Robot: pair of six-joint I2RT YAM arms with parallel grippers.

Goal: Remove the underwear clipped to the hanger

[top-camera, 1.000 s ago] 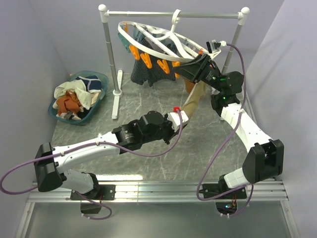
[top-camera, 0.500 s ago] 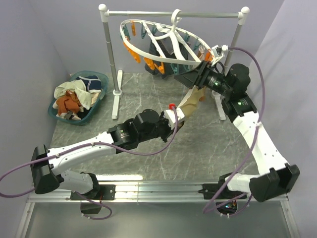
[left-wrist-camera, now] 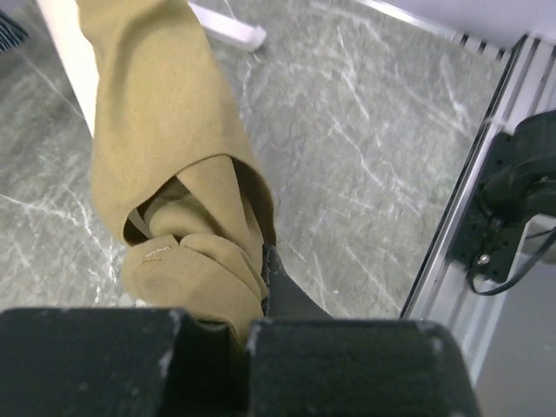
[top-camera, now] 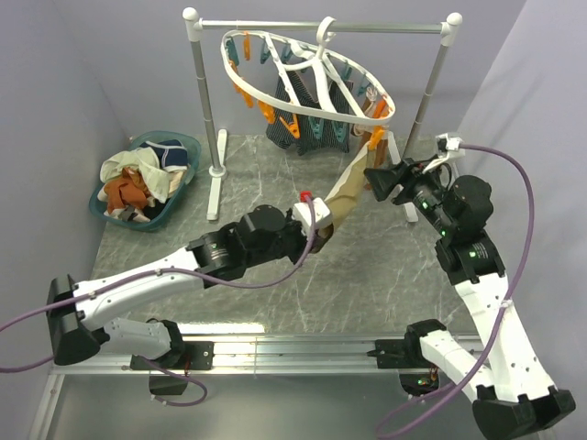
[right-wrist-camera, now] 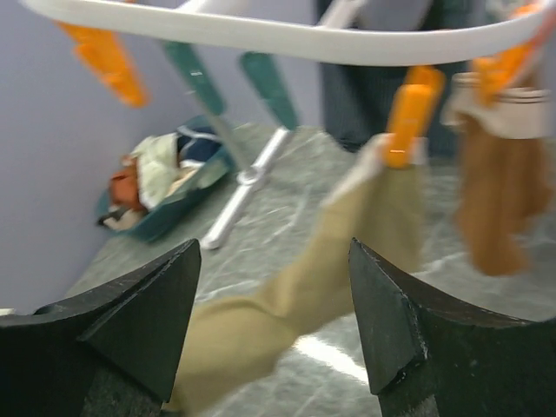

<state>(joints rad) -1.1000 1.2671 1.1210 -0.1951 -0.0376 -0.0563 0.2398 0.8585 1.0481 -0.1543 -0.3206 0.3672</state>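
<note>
The white oval hanger (top-camera: pixel 303 69) hangs from the rail by its hook. A tan underwear (top-camera: pixel 347 188) is stretched from an orange clothespin (right-wrist-camera: pixel 404 113) on the hanger's right rim down to my left gripper (top-camera: pixel 316 227). That gripper is shut on the cloth's lower end (left-wrist-camera: pixel 174 261). My right gripper (top-camera: pixel 374 181) is open and empty, below the rim and just right of the stretched cloth (right-wrist-camera: pixel 382 208). A dark striped underwear (top-camera: pixel 312 133) and a brown one (right-wrist-camera: pixel 499 200) stay clipped to the hanger rim (right-wrist-camera: pixel 261 35).
A teal basket (top-camera: pixel 179 197) at the left holds several loose briefs. The metal rail stand (top-camera: pixel 209 110) has a white foot (top-camera: pixel 217 188) on the marble table. Purple walls close in on both sides.
My right gripper has drawn back from the hanger rim, down and to the right. The hanger has swung back but still tilts down to the right. My left gripper has pulled the tan underwear slightly left.
</note>
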